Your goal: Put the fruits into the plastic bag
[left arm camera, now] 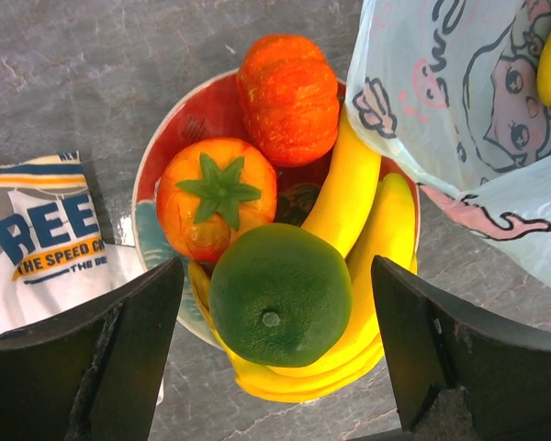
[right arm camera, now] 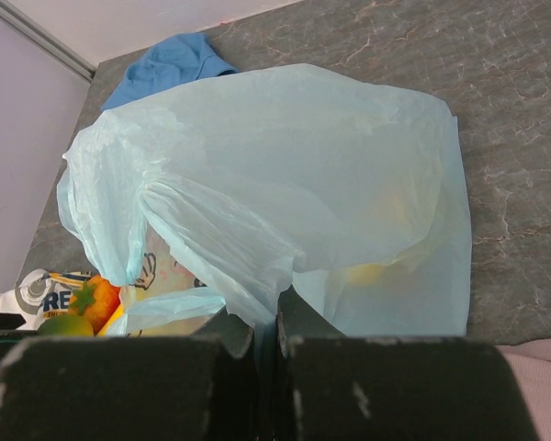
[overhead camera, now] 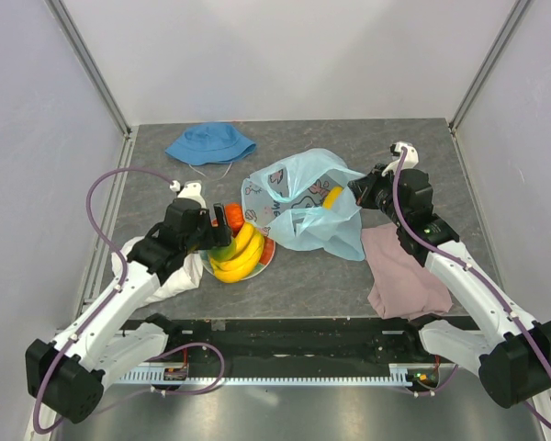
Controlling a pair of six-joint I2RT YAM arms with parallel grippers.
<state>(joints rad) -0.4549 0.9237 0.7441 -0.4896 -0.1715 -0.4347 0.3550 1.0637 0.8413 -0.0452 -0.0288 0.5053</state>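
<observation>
A red-rimmed plate (overhead camera: 269, 257) holds yellow bananas (overhead camera: 243, 257), a green fruit (overhead camera: 223, 249) and orange-red fruits (overhead camera: 231, 217). My left gripper (overhead camera: 211, 231) is open right above them. In the left wrist view its fingers straddle the green fruit (left arm camera: 280, 294), which lies on the bananas (left arm camera: 354, 188) beside two orange-red fruits (left arm camera: 289, 96). The light-blue plastic bag (overhead camera: 298, 197) lies just right of the plate with a yellow fruit (overhead camera: 332, 197) inside. My right gripper (overhead camera: 356, 188) is shut on the bag's edge (right arm camera: 303, 184).
A blue bucket hat (overhead camera: 209, 142) lies behind the bag. A pink cloth (overhead camera: 399, 271) lies at the front right under the right arm. A white printed cloth (left arm camera: 37, 239) lies left of the plate. Enclosure walls stand on three sides.
</observation>
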